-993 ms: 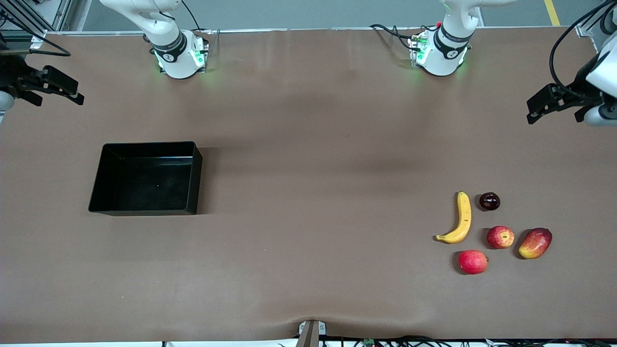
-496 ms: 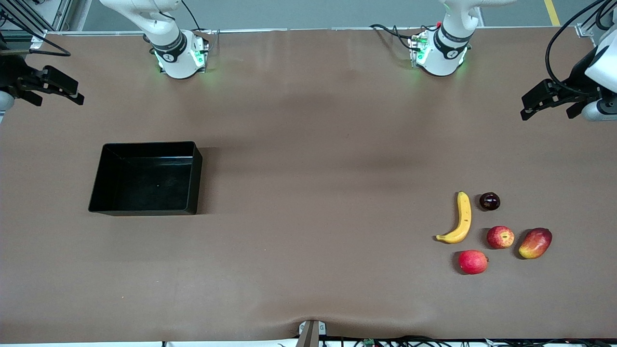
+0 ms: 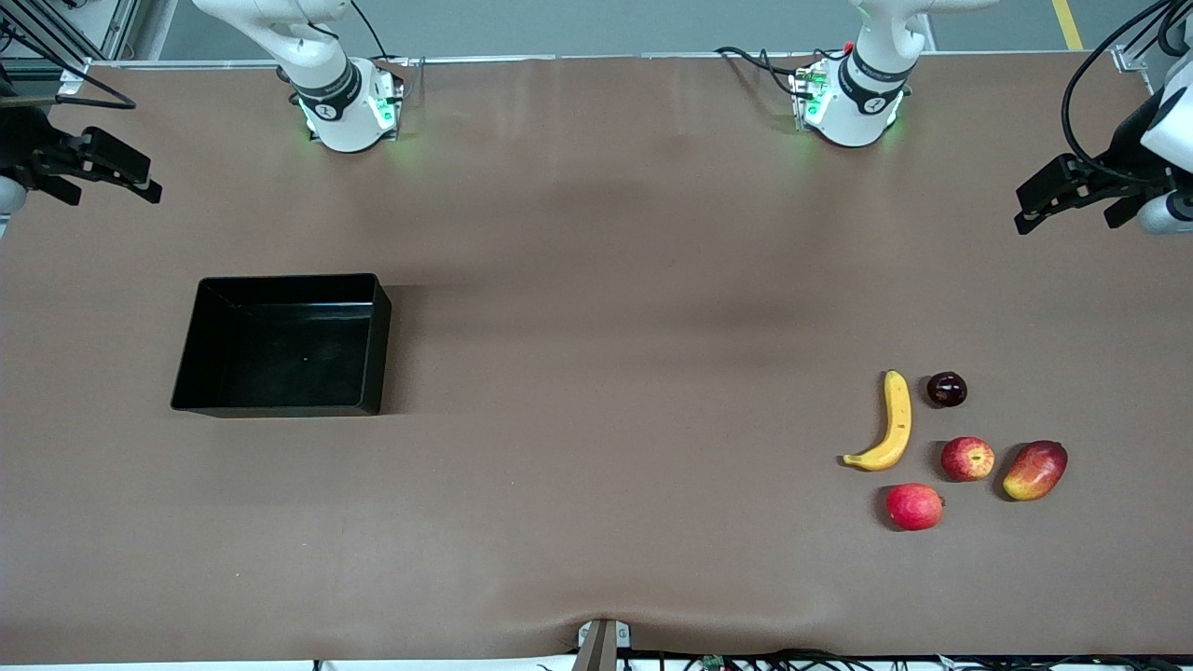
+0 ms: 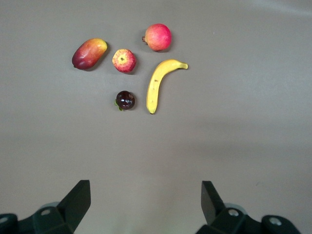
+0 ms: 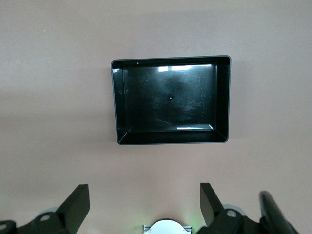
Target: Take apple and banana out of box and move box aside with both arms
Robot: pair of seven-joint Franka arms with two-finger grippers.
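Note:
The yellow banana and the streaked red apple lie on the brown table toward the left arm's end; the left wrist view shows the banana and apple too. The glossy black box stands with nothing in it toward the right arm's end, and its rim shows in the right wrist view. My left gripper hangs open over bare table at the left arm's end, holding nothing. My right gripper hangs open and holds nothing over the right arm's end.
Beside the apple lie a plain red round fruit, a red-yellow mango and a small dark fruit. The right arm's base and the left arm's base stand along the table's edge farthest from the front camera.
The left gripper has shifted slightly over its end of the table. The right gripper, the box and the fruits have not moved.

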